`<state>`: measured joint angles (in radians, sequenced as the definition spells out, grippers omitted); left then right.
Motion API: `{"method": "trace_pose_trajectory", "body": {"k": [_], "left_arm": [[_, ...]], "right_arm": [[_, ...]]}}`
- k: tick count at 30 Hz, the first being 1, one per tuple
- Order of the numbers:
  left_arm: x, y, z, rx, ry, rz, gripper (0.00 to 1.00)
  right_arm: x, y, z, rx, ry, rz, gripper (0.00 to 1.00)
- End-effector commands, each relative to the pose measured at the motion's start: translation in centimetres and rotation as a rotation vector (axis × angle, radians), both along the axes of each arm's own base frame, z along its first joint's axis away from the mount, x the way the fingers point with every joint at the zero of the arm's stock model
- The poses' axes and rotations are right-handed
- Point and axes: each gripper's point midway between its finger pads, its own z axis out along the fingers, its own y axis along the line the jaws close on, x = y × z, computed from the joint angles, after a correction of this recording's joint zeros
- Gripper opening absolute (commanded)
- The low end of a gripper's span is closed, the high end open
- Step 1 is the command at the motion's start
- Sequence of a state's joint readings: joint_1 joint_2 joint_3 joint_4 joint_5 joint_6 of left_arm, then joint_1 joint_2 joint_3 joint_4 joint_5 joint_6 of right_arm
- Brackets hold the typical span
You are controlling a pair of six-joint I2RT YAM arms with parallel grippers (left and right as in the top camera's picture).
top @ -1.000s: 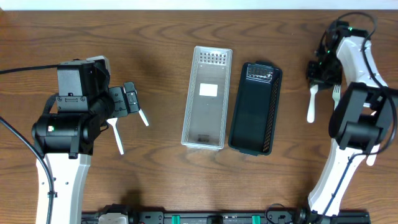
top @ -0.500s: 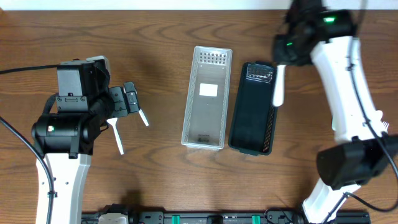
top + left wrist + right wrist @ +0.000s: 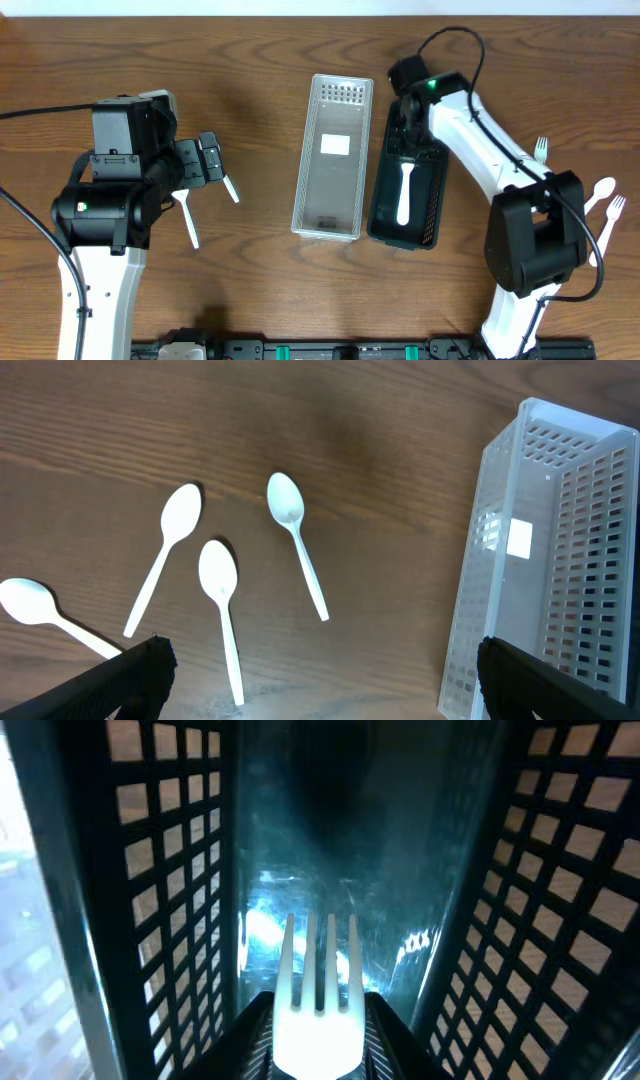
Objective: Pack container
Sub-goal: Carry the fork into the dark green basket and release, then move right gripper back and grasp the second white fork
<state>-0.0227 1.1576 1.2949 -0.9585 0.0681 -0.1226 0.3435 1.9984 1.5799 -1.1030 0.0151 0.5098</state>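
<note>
Fork is down inside the black mesh basket, tines pointing away from the wrist camera. The right claw is clamped on it, one finger either side. From overhead we see it as a white strip lying lengthwise in that basket, which sits on the tabletop just beside a clear plastic basket with a white patch on its floor. Further out, the left claw hangs over the wood with its fingers spread wide apart and nothing between them. Four white plastic spoons lie scattered below it. More white cutlery lies well off to the right.
</note>
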Motion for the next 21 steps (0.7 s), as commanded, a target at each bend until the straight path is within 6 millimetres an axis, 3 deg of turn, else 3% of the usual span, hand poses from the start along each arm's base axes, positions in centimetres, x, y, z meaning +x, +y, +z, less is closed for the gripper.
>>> {"method": "trace_pose_trajectory", "body": {"k": [1,4,8,12,16,21], "left_arm": [[0.2,0.1,0.8,0.018,-0.021,-0.010,0.98],[0.2,0.1,0.8,0.018,-0.021,-0.010,0.98],[0.2,0.1,0.8,0.017,-0.021,-0.010,0.98],[0.2,0.1,0.8,0.017,-0.021,-0.010,0.98],[0.2,0.1,0.8,0.018,-0.021,-0.010,0.98],[0.2,0.1,0.8,0.017,-0.021,-0.010,0.98]], "right_arm": [[1.5,-0.1,1.6,0.019,-0.052,0.034,0.62],[3.3,-0.7,5.2,0.031,-0.111,0.085,0.96],[5.7,-2.8,11.7,0.023,-0.227,0.145,0.99],[7.5,-8.9,16.8,-0.068,-0.330,0.028,0.99],[7.6,-15.8,16.8,-0.103,-0.324,-0.124,0.99],[4.9,-23.8,12.1,-0.132,-0.191,-0.263,0.99]]}}
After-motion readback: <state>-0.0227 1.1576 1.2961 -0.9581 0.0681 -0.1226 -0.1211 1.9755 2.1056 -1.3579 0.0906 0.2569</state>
